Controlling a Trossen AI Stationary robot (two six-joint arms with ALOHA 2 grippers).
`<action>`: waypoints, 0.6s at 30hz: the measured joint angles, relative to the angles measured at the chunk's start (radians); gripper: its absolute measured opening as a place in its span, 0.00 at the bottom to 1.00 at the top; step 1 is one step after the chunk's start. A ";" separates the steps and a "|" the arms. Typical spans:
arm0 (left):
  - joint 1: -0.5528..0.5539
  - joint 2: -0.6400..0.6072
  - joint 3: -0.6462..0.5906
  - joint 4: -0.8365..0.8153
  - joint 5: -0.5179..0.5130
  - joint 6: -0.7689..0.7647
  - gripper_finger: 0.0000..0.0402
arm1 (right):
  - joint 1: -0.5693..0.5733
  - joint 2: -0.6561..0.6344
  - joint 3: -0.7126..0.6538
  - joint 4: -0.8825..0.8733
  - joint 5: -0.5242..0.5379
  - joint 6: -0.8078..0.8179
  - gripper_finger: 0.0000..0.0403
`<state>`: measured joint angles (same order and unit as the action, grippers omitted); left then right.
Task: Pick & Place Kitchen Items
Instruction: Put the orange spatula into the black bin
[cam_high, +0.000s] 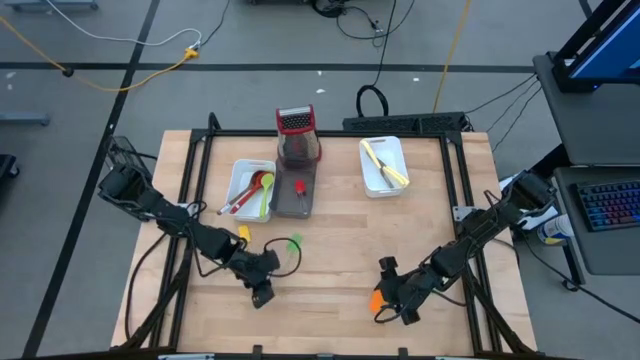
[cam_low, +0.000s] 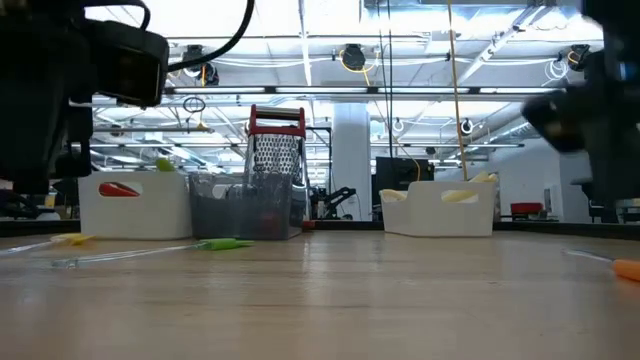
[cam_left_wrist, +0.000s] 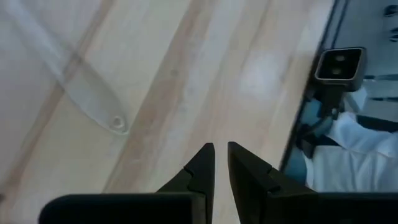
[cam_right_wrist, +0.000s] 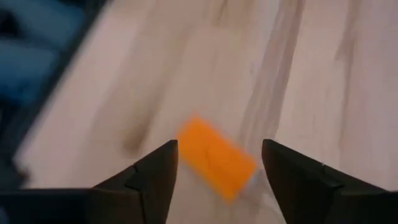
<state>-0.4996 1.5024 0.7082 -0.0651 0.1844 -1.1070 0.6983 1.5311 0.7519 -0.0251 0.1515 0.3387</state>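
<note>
An orange spatula (cam_high: 377, 301) lies flat on the wooden table near its front edge. In the right wrist view its orange blade (cam_right_wrist: 214, 159) lies between the spread fingers of my open right gripper (cam_high: 384, 300), which do not touch it. My left gripper (cam_high: 262, 293) is shut and empty, low over the table at front left. A clear utensil handle with a hole at its end (cam_left_wrist: 93, 99) lies on the wood ahead of it. A green spatula with a clear handle (cam_high: 293, 242) and a small yellow utensil (cam_high: 243, 232) lie on the table near it.
At the back stand a white tray (cam_high: 240, 172) holding red and green spoons, a grey tray (cam_high: 295, 207) with a red item, a red-topped box grater (cam_high: 297, 135) and a second white tray (cam_high: 384, 188) with yellow utensils. Bare wood lies between the arms.
</note>
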 joint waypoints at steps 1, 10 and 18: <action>0.000 0.000 0.000 0.008 0.002 0.004 0.12 | 0.000 0.000 -0.023 0.002 -0.019 -0.020 0.59; 0.000 0.000 0.000 0.160 -0.178 -0.008 0.12 | -0.003 0.001 -0.183 0.236 -0.035 -0.256 0.60; 0.017 0.000 0.000 0.198 -0.574 0.581 0.12 | -0.023 0.001 -0.185 0.349 -0.051 -0.453 0.59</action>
<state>-0.4826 1.5024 0.7082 0.1325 -0.3900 -0.5259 0.6751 1.5322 0.5671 0.3243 0.1000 -0.1144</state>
